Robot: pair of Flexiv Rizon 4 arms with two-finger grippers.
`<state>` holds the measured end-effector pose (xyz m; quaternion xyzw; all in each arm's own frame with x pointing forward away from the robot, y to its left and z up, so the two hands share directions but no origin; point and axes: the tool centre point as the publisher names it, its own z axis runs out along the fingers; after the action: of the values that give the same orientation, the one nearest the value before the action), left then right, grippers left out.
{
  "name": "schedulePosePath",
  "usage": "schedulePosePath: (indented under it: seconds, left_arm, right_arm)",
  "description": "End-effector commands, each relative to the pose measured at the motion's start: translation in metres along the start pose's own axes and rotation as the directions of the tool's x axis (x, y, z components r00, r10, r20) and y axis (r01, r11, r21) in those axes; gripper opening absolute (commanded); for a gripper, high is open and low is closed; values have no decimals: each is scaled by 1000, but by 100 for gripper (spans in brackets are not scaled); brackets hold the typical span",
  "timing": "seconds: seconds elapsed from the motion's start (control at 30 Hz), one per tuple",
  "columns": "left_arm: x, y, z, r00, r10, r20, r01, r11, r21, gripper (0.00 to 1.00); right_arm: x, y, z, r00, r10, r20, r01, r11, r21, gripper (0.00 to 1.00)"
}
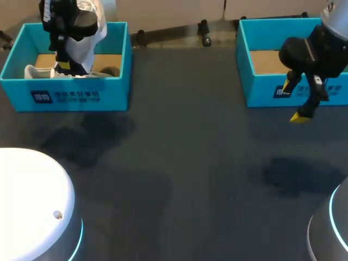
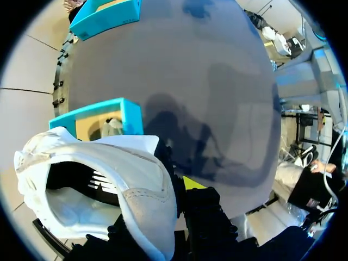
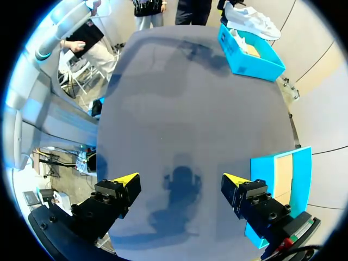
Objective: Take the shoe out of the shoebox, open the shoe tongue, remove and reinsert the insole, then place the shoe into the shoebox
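Observation:
My left gripper (image 1: 66, 61) is shut on a white shoe (image 1: 89, 30) and holds it above the left teal shoebox (image 1: 76, 95). In the left wrist view the shoe (image 2: 109, 179) fills the space by the gripper (image 2: 166, 190), its opening facing the camera; one yellow fingertip (image 2: 193, 182) shows beside it, the other is hidden. A second white shoe (image 1: 41, 70) lies inside that box (image 2: 98, 114). My right gripper (image 1: 298, 100) hangs open and empty over the table in front of the right teal shoebox (image 1: 261, 89). The right wrist view shows its spread fingers (image 3: 181, 179) above bare table.
The right shoebox (image 3: 283, 174) sits just beside my right gripper's finger. The dark grey table (image 1: 185, 163) stretches between the two boxes. Parts of my arms show at the near corners.

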<state>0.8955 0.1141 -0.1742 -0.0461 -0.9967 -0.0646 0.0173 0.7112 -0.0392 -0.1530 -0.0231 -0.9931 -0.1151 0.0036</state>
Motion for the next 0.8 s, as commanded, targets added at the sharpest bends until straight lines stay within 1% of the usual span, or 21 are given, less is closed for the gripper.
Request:
schedulePosePath:
  seconds: [0.03,0.17,0.2,0.23,0.33,0.43,0.57,0.6,0.77,0.8]
  left_arm:
    - [-28,26,3,1000,-4,-16,4,1000,-6,0]
    - [-54,48,8,999,-17,-48,16,1000,-21,0]
    - [-62,52,10,997,-16,-75,14,999,-30,0]
    - [-68,56,10,996,-22,-85,20,1000,-22,0]
    - [-87,68,14,996,-39,-81,37,999,-23,0]
    - [-102,79,17,997,-50,-62,48,999,-23,0]
    - [-115,93,22,998,-35,-47,34,999,-17,0]
    - [-119,97,24,998,-27,-65,27,1000,-1,0]
    - [-131,113,33,999,-22,-28,21,999,-33,0]
    - [-133,117,33,999,-32,-19,32,999,-26,0]
  right_arm:
    - [-2,1,1,1000,1,-3,-1,1000,4,100]
    - [-2,1,1,1000,1,-3,-1,1000,4,100]
    - [-2,1,1,1000,1,-3,-1,1000,4,100]
    - [-2,1,1,1000,1,-3,-1,1000,4,100]
    - [-2,1,1,1000,1,-3,-1,1000,4,100]
    - [-2,1,1,1000,1,-3,-1,1000,4,100]
    - [-2,1,1,1000,1,-3,-1,1000,4,100]
    - [-2,1,1,1000,1,-3,-1,1000,4,100]
    - [-2,1,1,1000,1,-3,-1,1000,4,100]
    - [-2,1,1,1000,1,-3,-1,1000,4,100]
